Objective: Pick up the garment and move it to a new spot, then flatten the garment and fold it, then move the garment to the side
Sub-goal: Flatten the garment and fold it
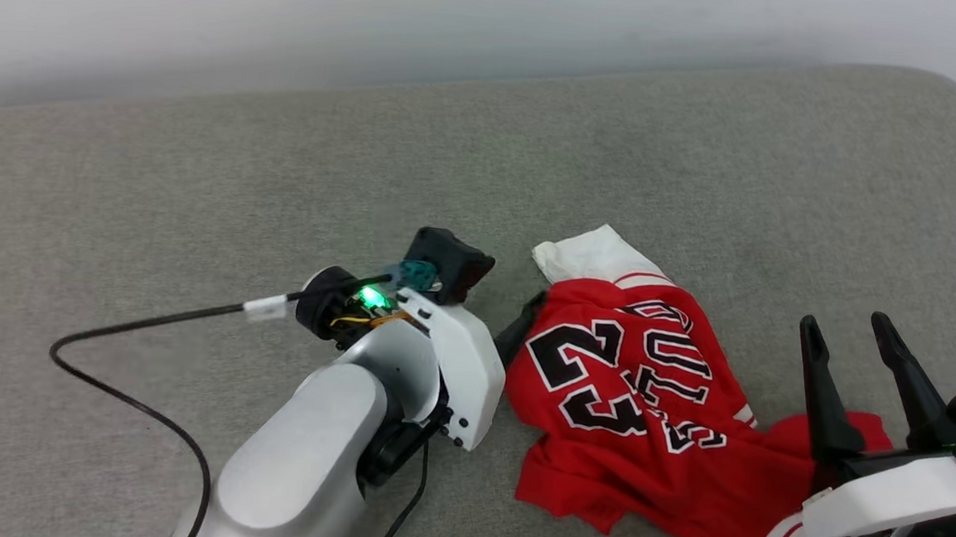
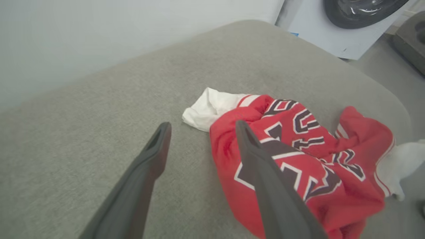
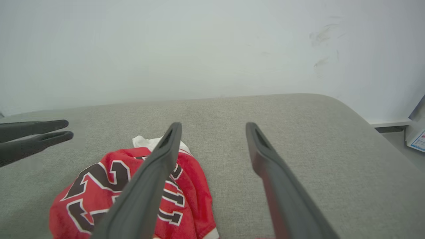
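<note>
1. The shirt (image 1: 636, 394) lies crumpled, print up, on the grey cushion (image 1: 284, 174), right of its middle.
2. The left gripper (image 2: 202, 126), fingers apart and empty, sits at the shirt's left edge; I cannot tell whether it touches.
3. The right gripper (image 1: 846, 324), fingers apart and empty, stands over the shirt's right end.

garment (image 1: 644, 395): red cloth, matt | couch (image 1: 201, 177): grey woven fabric
</note>
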You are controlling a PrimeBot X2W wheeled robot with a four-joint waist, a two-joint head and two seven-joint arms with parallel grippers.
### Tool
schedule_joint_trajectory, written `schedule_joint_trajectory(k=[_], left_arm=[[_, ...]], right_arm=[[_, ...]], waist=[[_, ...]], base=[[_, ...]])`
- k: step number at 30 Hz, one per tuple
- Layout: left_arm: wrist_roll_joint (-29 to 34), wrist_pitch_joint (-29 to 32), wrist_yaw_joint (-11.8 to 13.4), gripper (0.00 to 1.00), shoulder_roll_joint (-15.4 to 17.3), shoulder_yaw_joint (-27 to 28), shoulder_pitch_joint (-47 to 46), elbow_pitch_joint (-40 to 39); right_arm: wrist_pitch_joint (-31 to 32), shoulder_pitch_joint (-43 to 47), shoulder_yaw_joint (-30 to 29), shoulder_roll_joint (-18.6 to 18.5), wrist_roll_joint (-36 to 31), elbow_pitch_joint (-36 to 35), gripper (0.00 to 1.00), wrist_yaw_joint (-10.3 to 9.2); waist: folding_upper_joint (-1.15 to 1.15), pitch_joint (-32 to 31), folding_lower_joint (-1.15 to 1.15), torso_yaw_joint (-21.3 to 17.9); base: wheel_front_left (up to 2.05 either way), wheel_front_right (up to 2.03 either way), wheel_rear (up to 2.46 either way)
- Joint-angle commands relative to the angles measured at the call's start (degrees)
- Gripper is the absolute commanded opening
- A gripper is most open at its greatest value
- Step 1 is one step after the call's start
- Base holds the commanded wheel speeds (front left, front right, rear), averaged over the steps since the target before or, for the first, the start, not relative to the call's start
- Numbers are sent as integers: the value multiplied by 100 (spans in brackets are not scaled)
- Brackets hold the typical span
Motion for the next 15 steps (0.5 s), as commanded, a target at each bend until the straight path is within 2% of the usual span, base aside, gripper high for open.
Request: schedule_joint_trajectory(k=[1, 6, 13, 14, 15], left_arm=[[-54, 198, -67, 100, 12, -79, -104, 118], [-194, 1133, -274, 100, 170, -467, -411, 489], [-625, 2640, -387, 100, 376, -1177, -625, 817], [-684, 2882, -389, 81, 412, -1306, -612, 867], [-721, 3068, -394, 50, 459, -1420, -624, 901]], right_arm=[[1, -102, 26, 27, 1, -21, 100, -2], [6, -152, 91, 82, 23, -50, 100, -2], [-22, -186, 94, 151, 52, 38, 100, -2], [-40, -200, 99, 159, 59, 42, 100, -2], [-55, -221, 117, 165, 61, 47, 100, -2]], waist=[[0, 213, 0, -247], [0, 400, 0, -513], [0, 560, 0, -685], [0, 570, 0, -706], [0, 572, 0, -729]], base=[[0, 0, 0], [0, 0, 0], [0, 0, 0], [0, 0, 0], [0, 0, 0]])
